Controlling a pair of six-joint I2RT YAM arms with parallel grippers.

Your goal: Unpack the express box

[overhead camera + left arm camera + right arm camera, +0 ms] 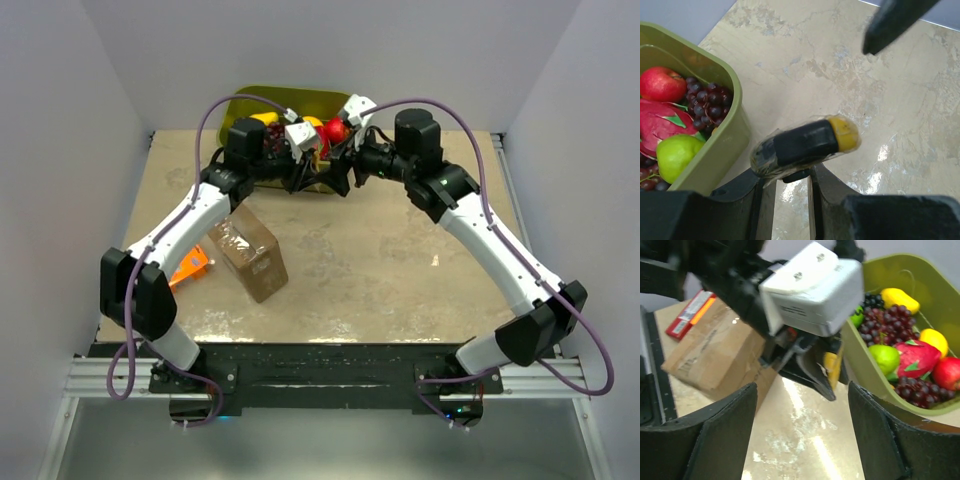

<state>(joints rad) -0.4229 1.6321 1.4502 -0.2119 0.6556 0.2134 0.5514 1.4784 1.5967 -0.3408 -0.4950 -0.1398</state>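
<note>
Express box: brown cardboard carton (251, 258) on the table (400, 270), clear tape shining on its top face, set at an angle to the table's edges. No gripper touches it.
Box vs. left gripper: well behind the left gripper (787, 176), back toward that arm's base and just beside the left forearm.
Box vs. right gripper: ahead of the right gripper (801, 390) and off to one side, beyond the left gripper. A printed side faces the right wrist camera.
Left gripper: jaws drawn in partway, clamped on a black tool (805, 142) with a yellow end, wrapped in clear plastic. The tool lies crosswise over the fingertips, yellow end pointing away from the olive-green bin (735, 125).
Right gripper: fingers (722, 435) spread wide, nothing between them, bare table below. It faces the left gripper at close range.
Bin: its wall is just beside the left gripper and the held tool. The right gripper is just beside it too.
Bin contents: red apple (662, 84), dark grapes (710, 100), green apple (677, 152), pink dragon fruit (660, 122), yellow fruits (900, 297).
Orange package (190, 265): flat, lying on the table just past the box, on the side away from both grippers. Cannot tell whether it touches the box.
</note>
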